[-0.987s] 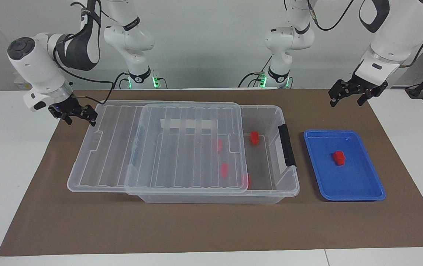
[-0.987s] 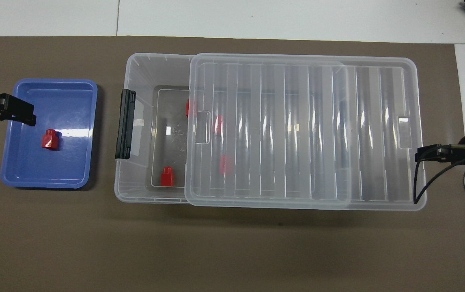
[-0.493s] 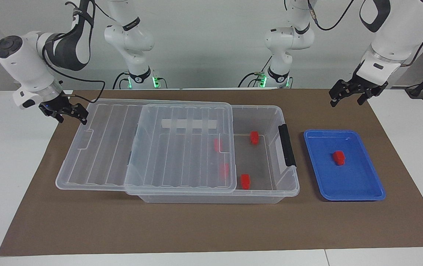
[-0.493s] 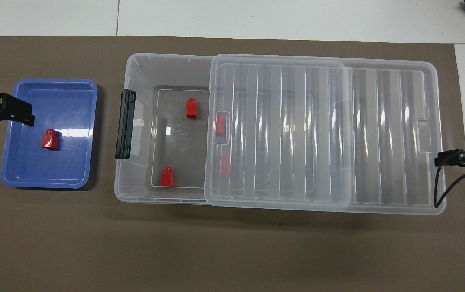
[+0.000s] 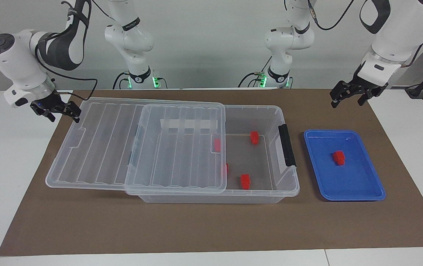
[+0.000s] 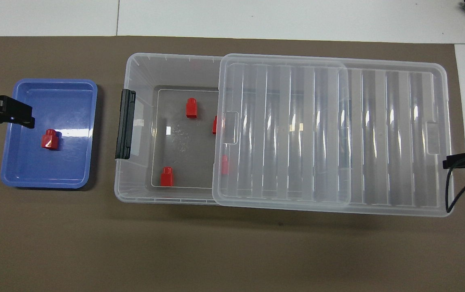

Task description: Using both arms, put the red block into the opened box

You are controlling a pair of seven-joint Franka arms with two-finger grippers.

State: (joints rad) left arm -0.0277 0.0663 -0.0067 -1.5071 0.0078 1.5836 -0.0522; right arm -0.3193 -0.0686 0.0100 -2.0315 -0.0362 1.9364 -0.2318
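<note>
A red block (image 5: 339,157) is lying in the blue tray (image 5: 366,192), beside the latch end of the box (image 5: 289,186). The lid (image 5: 97,147) is sitting partly slid off, overhanging toward the right arm's end. The right gripper (image 5: 54,111) is hanging at the lid's corner, jaws spread. The left gripper (image 5: 350,95) is hovering above the mat near the tray, jaws spread, holding nothing.

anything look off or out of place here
Only the lid: it sits slid partway off the box, overhanging toward the right arm's end, beside the right gripper. That suits the task. Four red blocks lie in the box, one red block in the blue tray. Nothing spilled or damaged.
</note>
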